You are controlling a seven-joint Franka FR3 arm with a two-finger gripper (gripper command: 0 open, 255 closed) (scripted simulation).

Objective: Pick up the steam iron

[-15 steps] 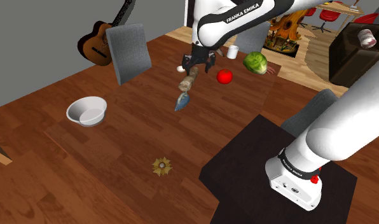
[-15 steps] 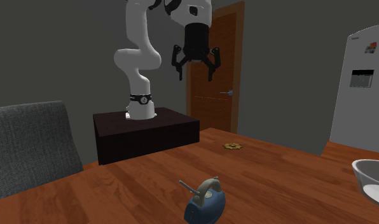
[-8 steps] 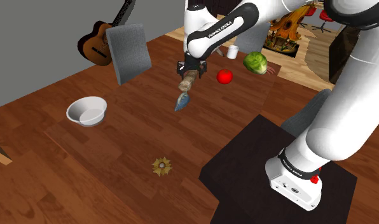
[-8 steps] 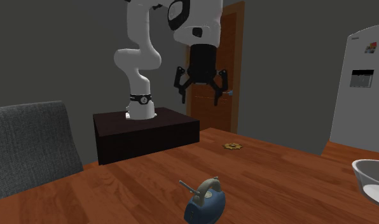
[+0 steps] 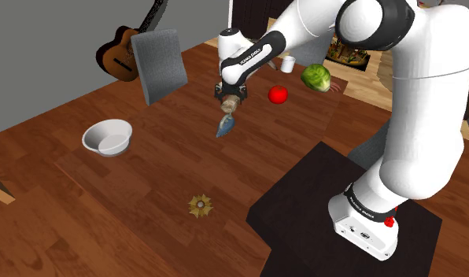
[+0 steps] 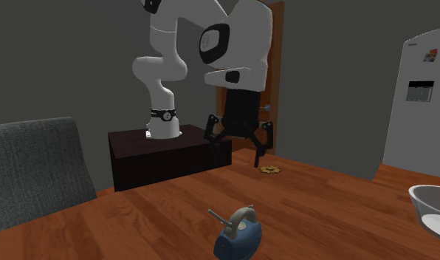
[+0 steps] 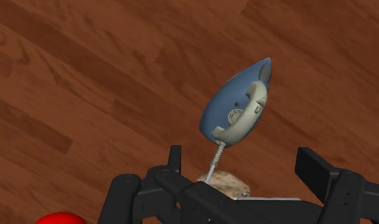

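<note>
Shows the gripper (image 6: pixel 237 150) spread wide and empty, hanging above the blue steam iron (image 7: pixel 239 105) without touching it. Places that iron sole-down on the wooden counter (image 5: pixel 146 185), grey handle up, cord end toward the gripper. Sets a white bowl (image 5: pixel 107 137) well apart at the shoulder view's left and a red ball (image 5: pixel 278 94) near the iron, on the same counter.

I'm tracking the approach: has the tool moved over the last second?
Yes. In the second exterior view the tool has come down, from well above the dark stand to level with its top, nearer the steam iron.
</note>
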